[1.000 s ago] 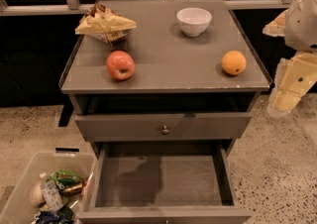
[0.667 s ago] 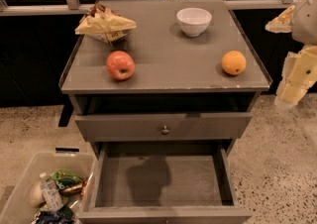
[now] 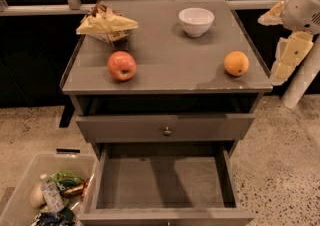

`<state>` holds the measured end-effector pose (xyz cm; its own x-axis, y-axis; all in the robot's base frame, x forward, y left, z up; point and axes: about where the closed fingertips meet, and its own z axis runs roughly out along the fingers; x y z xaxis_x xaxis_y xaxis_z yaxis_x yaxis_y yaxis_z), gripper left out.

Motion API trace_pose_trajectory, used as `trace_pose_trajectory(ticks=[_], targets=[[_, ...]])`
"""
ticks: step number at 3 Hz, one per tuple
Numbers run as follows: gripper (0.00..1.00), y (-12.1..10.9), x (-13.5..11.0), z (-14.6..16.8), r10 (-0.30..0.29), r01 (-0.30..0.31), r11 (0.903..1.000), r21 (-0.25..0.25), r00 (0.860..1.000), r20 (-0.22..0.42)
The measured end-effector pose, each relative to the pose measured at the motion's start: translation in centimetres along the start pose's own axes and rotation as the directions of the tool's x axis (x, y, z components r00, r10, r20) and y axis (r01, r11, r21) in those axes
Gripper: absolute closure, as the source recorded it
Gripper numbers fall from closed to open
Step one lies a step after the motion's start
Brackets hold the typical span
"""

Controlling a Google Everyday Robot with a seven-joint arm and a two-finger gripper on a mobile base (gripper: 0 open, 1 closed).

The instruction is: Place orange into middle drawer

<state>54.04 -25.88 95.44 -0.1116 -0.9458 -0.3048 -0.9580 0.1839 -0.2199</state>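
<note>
Pale two-finger claw (image 3: 282,37) hangs released off grey bench's (image 3: 170,65) right edge, slightly lower than a second ago. Small round orange (image 3: 236,63) sits untouched, pickup pending; shallow grey middle drawer (image 3: 160,182) stands open.

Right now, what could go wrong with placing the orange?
The small round orange fruit sits near the grey cabinet top's right front corner; the pale gripper, beside that corner, could nudge it off. The open grey middle drawer lies below the closed knobbed drawer front, which the gripper might clip.
</note>
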Motion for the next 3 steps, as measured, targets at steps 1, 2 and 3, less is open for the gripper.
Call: trace_pose_trajectory(ticks=[1,2,3], targets=[[0.00,-2.44,1.80,1.16,0.006,-0.007,0.9988,0.048,0.999,0.031],[0.00,-2.45,1.80,1.17,0.005,-0.007,0.9988,0.048,0.999,0.031],[0.00,-3.08,2.08,2.11,0.010,-0.011,0.9999,0.013,0.992,0.128]])
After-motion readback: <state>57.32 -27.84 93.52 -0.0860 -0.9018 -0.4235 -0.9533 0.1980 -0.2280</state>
